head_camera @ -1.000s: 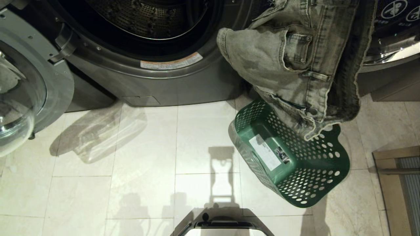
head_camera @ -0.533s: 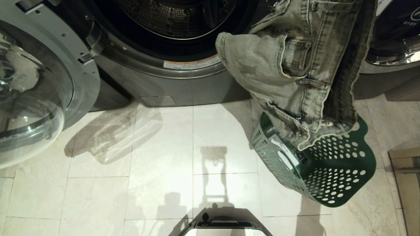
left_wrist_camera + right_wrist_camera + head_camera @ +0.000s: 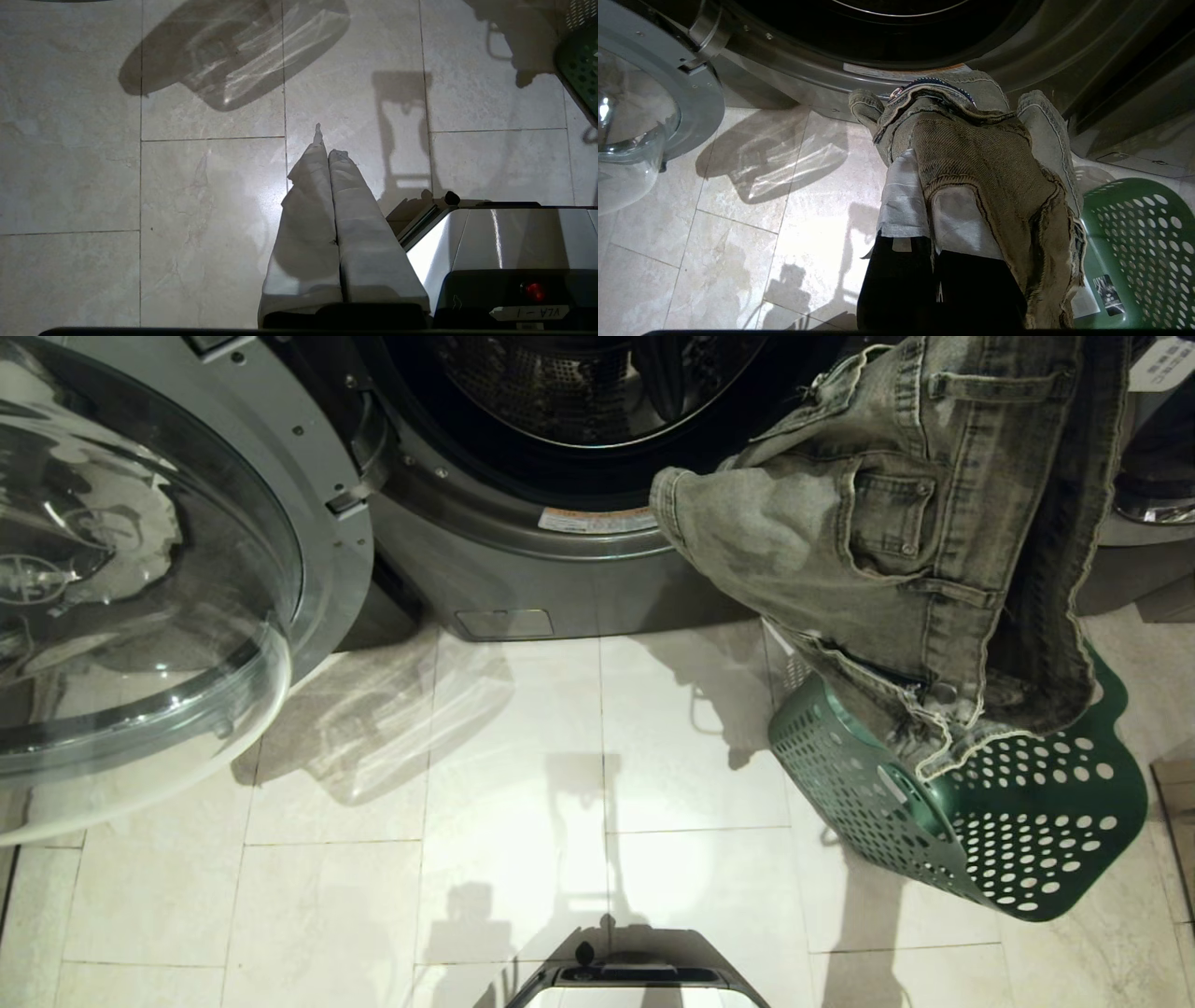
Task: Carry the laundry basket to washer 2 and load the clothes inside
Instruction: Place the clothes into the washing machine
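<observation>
A grey-green denim garment (image 3: 896, 551) hangs in the upper right of the head view, in front of the right rim of the open washer (image 3: 523, 523), whose dark drum (image 3: 597, 392) shows above. My right gripper (image 3: 924, 172) is shut on the denim garment (image 3: 985, 154), which drapes over one finger; the gripper itself is hidden in the head view. The green perforated laundry basket (image 3: 1027, 821) stands upright on the floor below the garment, with no clothes showing inside. My left gripper (image 3: 329, 149) is shut and empty, parked pointing down at the tiles.
The washer's round glass door (image 3: 140, 579) stands swung open at the left. A second machine (image 3: 1148, 495) adjoins on the right. My own base (image 3: 635, 975) shows at the bottom centre. Pale floor tiles (image 3: 523, 756) lie between door and basket.
The whole head view has shifted: washer, door and basket sit further right in the picture, so the camera moved. The denim garment still hangs from my right gripper in the upper right.
</observation>
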Robot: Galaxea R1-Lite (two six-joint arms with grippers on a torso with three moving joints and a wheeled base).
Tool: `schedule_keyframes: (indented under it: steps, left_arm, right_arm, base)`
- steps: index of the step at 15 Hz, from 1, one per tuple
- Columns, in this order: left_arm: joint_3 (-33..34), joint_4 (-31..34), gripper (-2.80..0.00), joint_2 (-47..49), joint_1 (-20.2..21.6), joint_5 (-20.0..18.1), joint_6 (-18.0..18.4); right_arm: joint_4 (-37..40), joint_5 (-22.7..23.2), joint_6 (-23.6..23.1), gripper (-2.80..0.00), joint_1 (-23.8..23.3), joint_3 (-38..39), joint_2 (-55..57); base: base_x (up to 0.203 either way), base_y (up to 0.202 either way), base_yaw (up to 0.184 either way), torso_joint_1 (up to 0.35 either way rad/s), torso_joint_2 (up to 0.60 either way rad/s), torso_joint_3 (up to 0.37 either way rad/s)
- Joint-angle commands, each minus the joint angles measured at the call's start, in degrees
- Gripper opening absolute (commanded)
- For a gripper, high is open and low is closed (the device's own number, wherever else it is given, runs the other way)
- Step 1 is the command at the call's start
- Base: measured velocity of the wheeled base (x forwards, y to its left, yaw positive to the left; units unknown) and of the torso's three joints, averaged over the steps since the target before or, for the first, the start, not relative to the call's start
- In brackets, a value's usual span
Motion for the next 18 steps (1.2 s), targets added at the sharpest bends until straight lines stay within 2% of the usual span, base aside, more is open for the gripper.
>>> schedule_keyframes:
  steps: [1,3,9,12,18]
  left_arm:
    - [0.1,0.0,-2.8,-0.1,0.0,0.0,0.2]
    - [0.1,0.0,-2.8,-0.1,0.0,0.0,0.3]
    - [0.1,0.0,-2.8,-0.1,0.0,0.0,0.3]
    - [0.1,0.0,-2.8,-0.1,0.0,0.0,0.3]
    - [0.1,0.0,-2.8,-0.1,0.0,0.0,0.3]
  right_arm:
    - [0.1,-0.2,0.0,-2.8,0.0,1.3,-1.5]
    - [0.0,-0.2,0.3,-2.8,0.0,2.4,-2.0]
    - [0.0,-0.3,0.9,-2.8,0.0,3.6,-2.0]
    - [0.1,-2.6,0.7,-2.8,0.0,5.1,-1.9]
    - [0.3,-2.6,0.1,-2.8,-0.1,5.3,-1.0]
  base:
    - [0.0,0.194,-0.004,0.005,0.0,-0.002]
    - [0.0,0.13,0.002,0.0,0.01,0.001]
    - [0.0,0.0,0.0,0.0,0.0,0.0]
    - [0.0,0.0,0.0,0.0,0.0,0.0]
    - [0.0,0.0,0.0,0.0,0.0,0.0]
